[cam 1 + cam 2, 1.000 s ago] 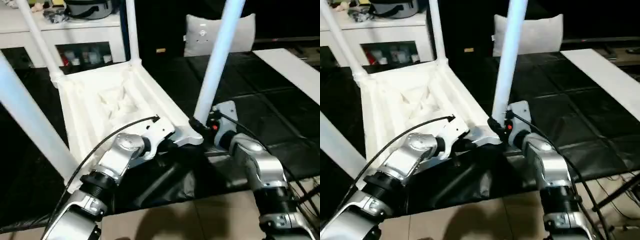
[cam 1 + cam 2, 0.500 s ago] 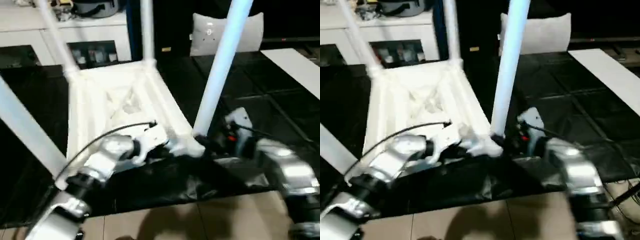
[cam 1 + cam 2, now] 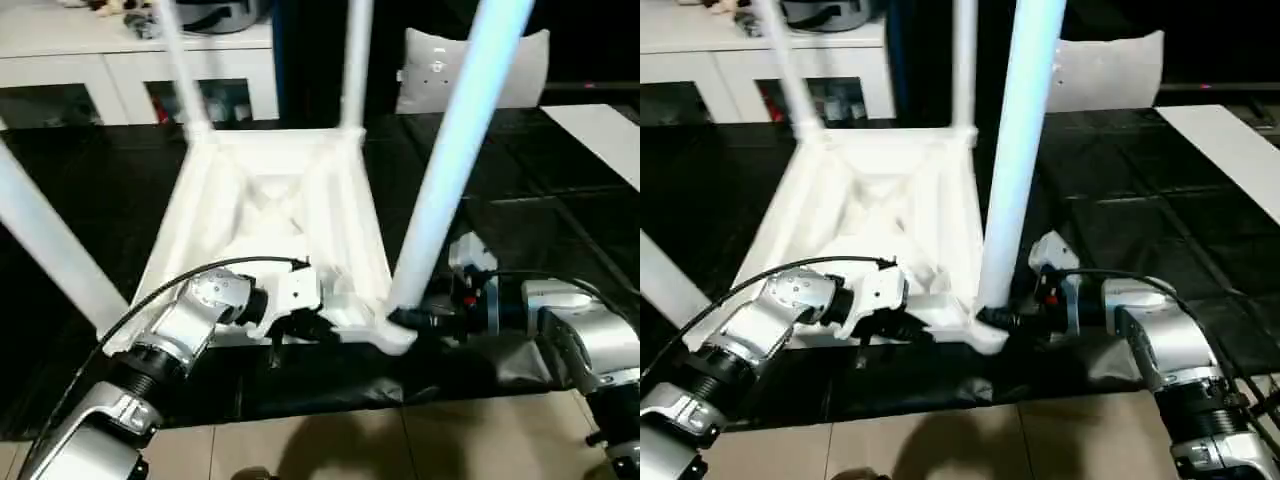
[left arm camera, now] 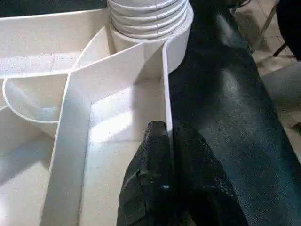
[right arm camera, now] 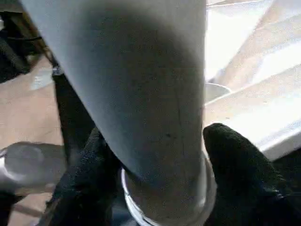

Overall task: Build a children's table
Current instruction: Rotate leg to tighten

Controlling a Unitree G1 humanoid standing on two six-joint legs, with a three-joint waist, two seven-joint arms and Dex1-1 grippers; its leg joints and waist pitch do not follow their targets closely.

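The all-white plastic children's table [image 3: 270, 215] lies upside down on the black-covered work table, legs up, likely so each leg can be seated from above. The left claw [image 4: 167, 141] is pinched shut on its near rim wall, steadying it. The right claw [image 5: 160, 155] straddles the long white tubular leg [image 3: 450, 160] at its corner socket; whether its fingers actually clamp cannot be told, and all the leg tops are cut off.

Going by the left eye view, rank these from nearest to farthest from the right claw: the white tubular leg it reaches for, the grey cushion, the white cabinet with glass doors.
1. White tubular leg: its base sits between the right claw's fingers, at the tabletop's near corner.
2. Grey cushion: far behind, on the right side.
3. White cabinet with glass doors: farthest, back left.
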